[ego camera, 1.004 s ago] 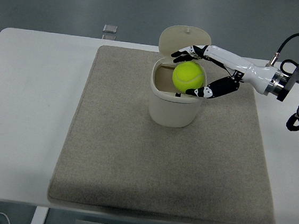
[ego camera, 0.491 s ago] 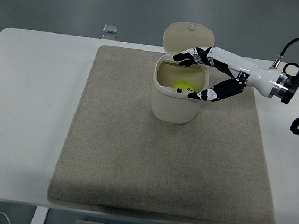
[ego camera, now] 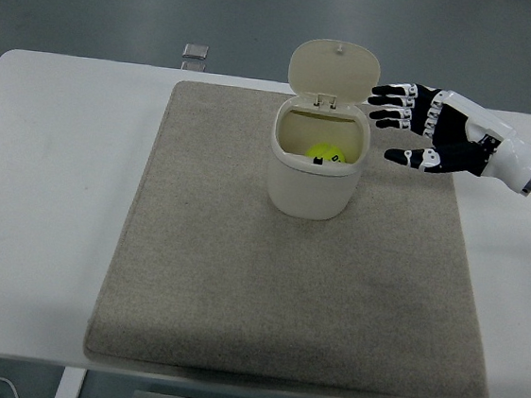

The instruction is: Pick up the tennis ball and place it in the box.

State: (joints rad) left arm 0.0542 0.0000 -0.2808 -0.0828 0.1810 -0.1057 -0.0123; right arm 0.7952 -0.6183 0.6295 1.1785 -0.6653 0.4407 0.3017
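The tennis ball [ego camera: 325,154] lies down inside the cream box [ego camera: 313,180], only its yellow top showing over the front wall, at about nine o'clock from the right hand [ego camera: 427,137]. That hand hovers just beside the box's right rim, apart from it, its fingers [ego camera: 395,105] spread wide and holding nothing, tips pointing toward the box. The box's rounded lid [ego camera: 334,68] stands open, tilted back at twelve o'clock. The box sits on a grey mat [ego camera: 236,300], toward the mat's twelve o'clock edge. The mat covers the middle of the white surface [ego camera: 47,195]. Past the surface's far edge, at about ten o'clock from the box, a small square metal thing [ego camera: 195,52] rests on the dark grey floor [ego camera: 124,4].
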